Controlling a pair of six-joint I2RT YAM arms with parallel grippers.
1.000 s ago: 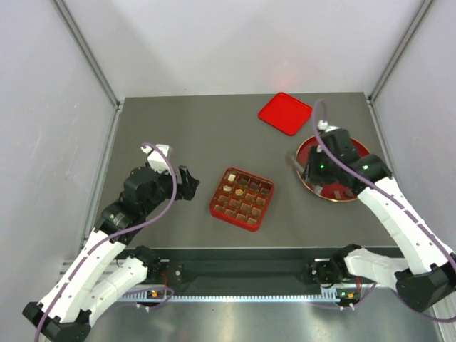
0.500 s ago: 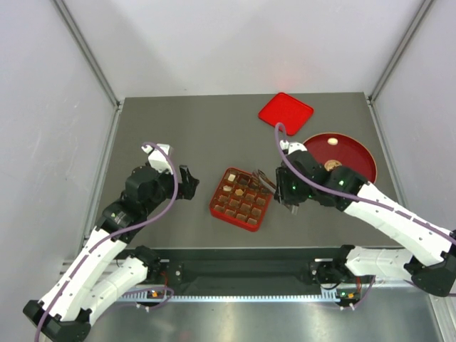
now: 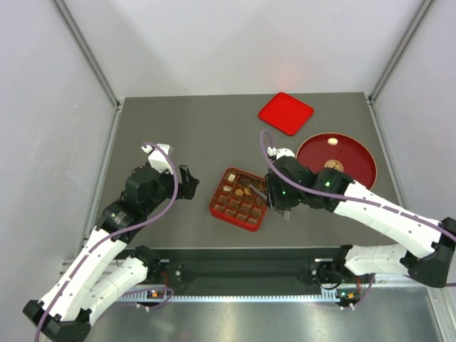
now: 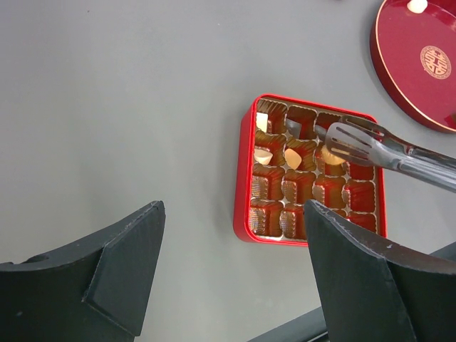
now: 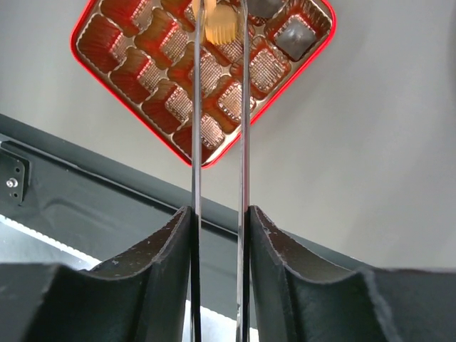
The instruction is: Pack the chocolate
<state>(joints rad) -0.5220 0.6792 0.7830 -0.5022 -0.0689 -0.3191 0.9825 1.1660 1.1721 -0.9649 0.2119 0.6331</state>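
Slim metal tongs (image 5: pixel 196 107) are clamped in the right gripper (image 5: pixel 219 214), and a tan chocolate piece (image 5: pixel 221 27) lies below their tips in the red gridded square tray (image 4: pixel 244 178). Other chocolate pieces (image 4: pixel 263 155) are seated in its cells. The left gripper (image 4: pixel 234 214) is spread wide beside the tray, gripping nothing.

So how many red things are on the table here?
3. A red gridded square tray sits mid-table between the arms; a flat red square lid lies toward the far edge; a round red plate lies right of the tray, near the lid.
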